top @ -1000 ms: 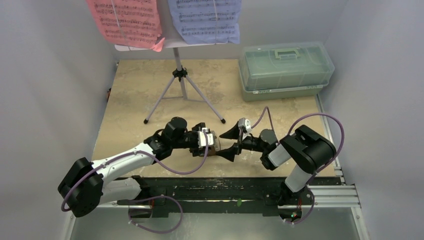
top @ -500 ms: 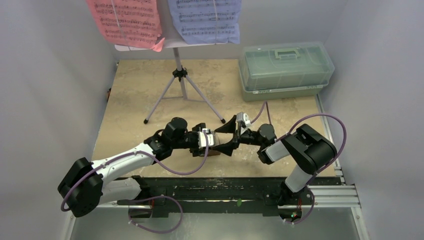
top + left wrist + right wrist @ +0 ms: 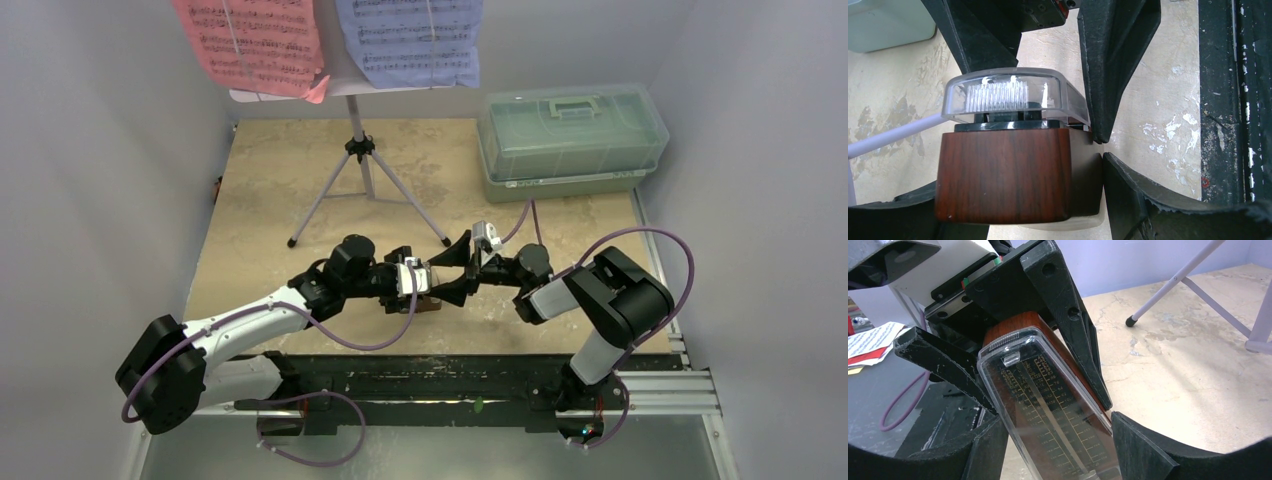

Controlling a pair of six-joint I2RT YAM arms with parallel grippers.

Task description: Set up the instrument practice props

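Note:
The brown pyramid metronome (image 3: 427, 293) is held tipped on its side above the table. My left gripper (image 3: 412, 280) is shut on its wooden base (image 3: 1003, 182). My right gripper (image 3: 455, 270) is shut too, its two fingers straddling the metronome's clear-fronted top (image 3: 1048, 410). The lavender music stand (image 3: 355, 110) stands at the back on thin tripod legs. It carries the pink sheet (image 3: 250, 40) and the pale-blue sheet (image 3: 410, 40).
A translucent green lidded box (image 3: 570, 130) sits at the back right. One tripod foot (image 3: 445, 242) ends close behind the grippers. The black base rail (image 3: 450, 375) runs along the near edge.
My right gripper has moved left toward the left gripper, and its fingers have now closed on the metronome's top. The left arm and metronome have stayed still.

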